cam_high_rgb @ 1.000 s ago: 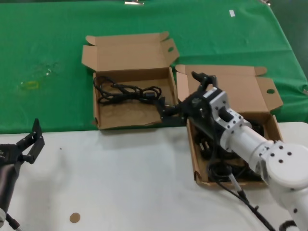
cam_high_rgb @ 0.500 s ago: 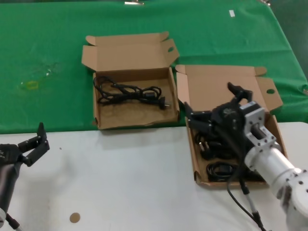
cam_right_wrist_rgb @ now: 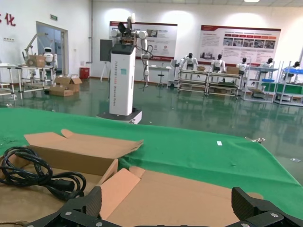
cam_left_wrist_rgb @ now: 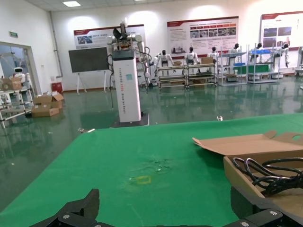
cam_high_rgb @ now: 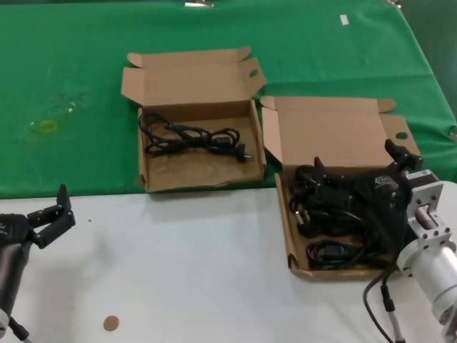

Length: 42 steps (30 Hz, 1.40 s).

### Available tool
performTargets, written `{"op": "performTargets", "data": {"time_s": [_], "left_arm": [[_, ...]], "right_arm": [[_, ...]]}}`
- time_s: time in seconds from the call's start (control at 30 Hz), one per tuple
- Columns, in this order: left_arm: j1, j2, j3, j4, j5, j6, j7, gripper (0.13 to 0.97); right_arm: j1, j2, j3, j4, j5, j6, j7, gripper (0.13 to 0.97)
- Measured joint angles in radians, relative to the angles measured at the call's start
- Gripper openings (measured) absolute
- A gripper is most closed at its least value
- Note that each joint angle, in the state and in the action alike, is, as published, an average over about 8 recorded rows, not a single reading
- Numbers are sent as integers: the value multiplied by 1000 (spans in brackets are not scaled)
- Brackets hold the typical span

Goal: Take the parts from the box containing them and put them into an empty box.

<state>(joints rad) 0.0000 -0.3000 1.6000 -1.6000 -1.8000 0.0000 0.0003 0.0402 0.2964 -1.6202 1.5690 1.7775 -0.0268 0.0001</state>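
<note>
The box with the straight front wall (cam_high_rgb: 335,273) stands at the right and holds several black cables (cam_high_rgb: 328,251). My right gripper (cam_high_rgb: 359,163) hovers open and empty over its back half, in front of its lid (cam_high_rgb: 328,128). The box with the ragged front edge (cam_high_rgb: 193,183) stands to the left and holds one black cable (cam_high_rgb: 193,136). That cable also shows in the right wrist view (cam_right_wrist_rgb: 33,176) and the left wrist view (cam_left_wrist_rgb: 267,174). My right gripper (cam_right_wrist_rgb: 168,210) faces the brown lid (cam_right_wrist_rgb: 189,194). My left gripper (cam_high_rgb: 48,207) is open and empty at the near left; in its wrist view (cam_left_wrist_rgb: 165,215) it faces the cloth.
A green cloth (cam_high_rgb: 71,71) covers the far half of the table; the near half is white (cam_high_rgb: 178,271). A small brown disc (cam_high_rgb: 110,323) lies near the front edge. A yellow mark (cam_high_rgb: 43,126) is on the cloth at the left.
My right gripper has drawn back to the right, from the ragged box's right wall to above the cable-filled box. The single cable stays in the ragged box. The left gripper barely moved.
</note>
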Motion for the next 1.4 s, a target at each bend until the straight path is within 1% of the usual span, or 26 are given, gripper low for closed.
{"op": "performTargets", "data": {"time_s": [0.2,1.4], "left_arm": [[0,0,0,0,0,0,0,966],[0,0,0,0,0,0,0,966]], "right_arm": [[-4,0,2,3,2,3,0,966],[-4,0,2,3,2,3,0,966]]}}
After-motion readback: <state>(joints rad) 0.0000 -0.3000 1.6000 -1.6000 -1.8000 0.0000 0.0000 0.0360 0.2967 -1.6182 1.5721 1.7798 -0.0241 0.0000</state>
